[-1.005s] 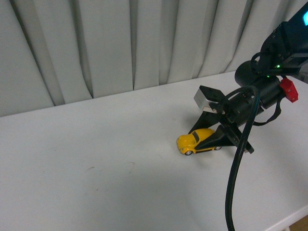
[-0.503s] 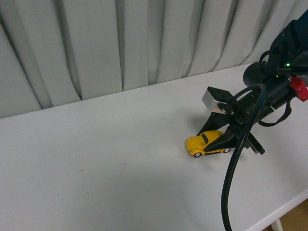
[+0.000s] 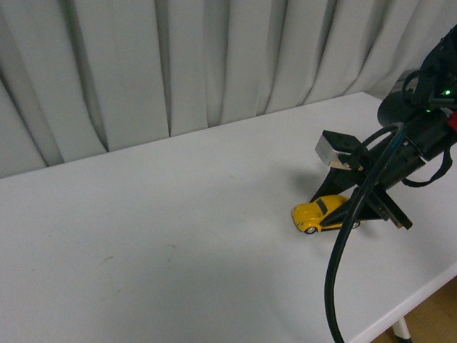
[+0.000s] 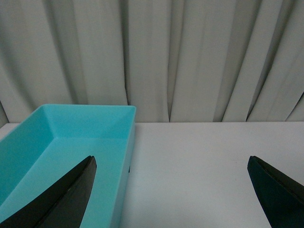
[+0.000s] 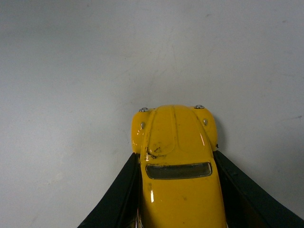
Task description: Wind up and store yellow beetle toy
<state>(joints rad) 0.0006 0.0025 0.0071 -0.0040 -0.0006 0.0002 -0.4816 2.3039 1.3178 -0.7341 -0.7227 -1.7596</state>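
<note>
The yellow beetle toy (image 3: 318, 213) stands on its wheels on the white table (image 3: 178, 236), at the right in the front view, nose pointing left. My right gripper (image 3: 341, 211) is shut on its rear half, black fingers pressed on both sides. In the right wrist view the yellow beetle toy (image 5: 176, 166) fills the space between the fingers (image 5: 119, 194), its hood and dark windscreen showing. My left gripper (image 4: 173, 190) is open and empty, low over the table beside a turquoise bin (image 4: 61, 147). The left arm is out of the front view.
A pale pleated curtain (image 3: 186, 64) hangs behind the table's far edge. The table's front right edge (image 3: 421, 293) runs close to my right arm, whose black cable (image 3: 339, 264) loops down in front.
In the front view the right gripper and the toy it holds have shifted to the right along the table, about forty pixels over the second. The curtain and table edge have shifted too.
</note>
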